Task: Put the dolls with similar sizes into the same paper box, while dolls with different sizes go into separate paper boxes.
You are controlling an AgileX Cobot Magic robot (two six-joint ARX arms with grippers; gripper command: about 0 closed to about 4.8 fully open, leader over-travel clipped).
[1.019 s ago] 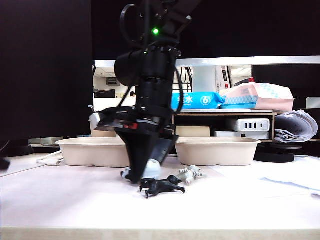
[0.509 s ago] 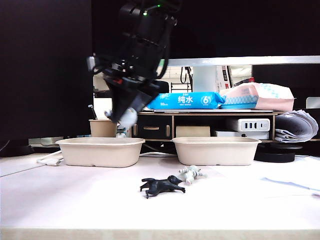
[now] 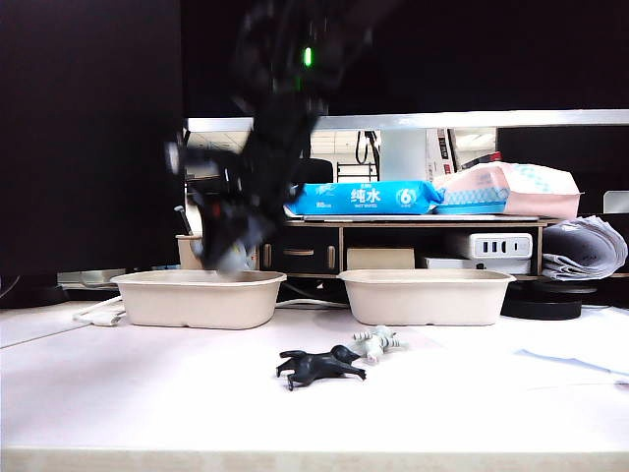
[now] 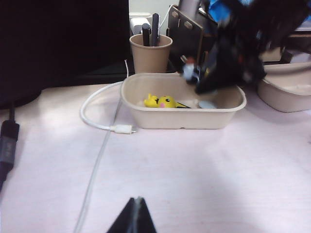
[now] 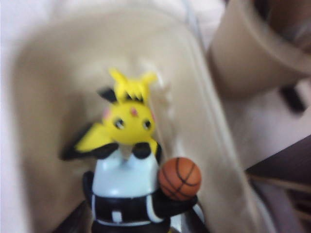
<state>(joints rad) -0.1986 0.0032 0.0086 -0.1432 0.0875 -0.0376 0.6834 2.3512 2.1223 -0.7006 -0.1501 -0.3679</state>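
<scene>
My right gripper (image 3: 231, 258) hangs blurred just above the left paper box (image 3: 197, 300), opening around the light-blue, black and white doll (image 5: 124, 187), which carries an orange ball. Below it the yellow doll (image 5: 129, 121) lies inside that box (image 4: 180, 121). The black doll (image 3: 319, 367) and the pale grey-green doll (image 3: 373, 343) lie on the table in front of the right paper box (image 3: 425, 295), whose inside is hidden. My left gripper (image 4: 137, 199) is shut and holds nothing, low over bare table well short of the left box.
A beige pen cup (image 4: 150, 51) stands right behind the left box. A white cable (image 4: 104, 127) curls on the table beside it. Behind the boxes, a low shelf holds a blue wipes pack (image 3: 364, 197). Rolled papers (image 3: 580, 251) lie far right.
My right gripper lifted the light-blue doll off the table beside the black doll, carried it up and to the left, and has now come down over the left box.
</scene>
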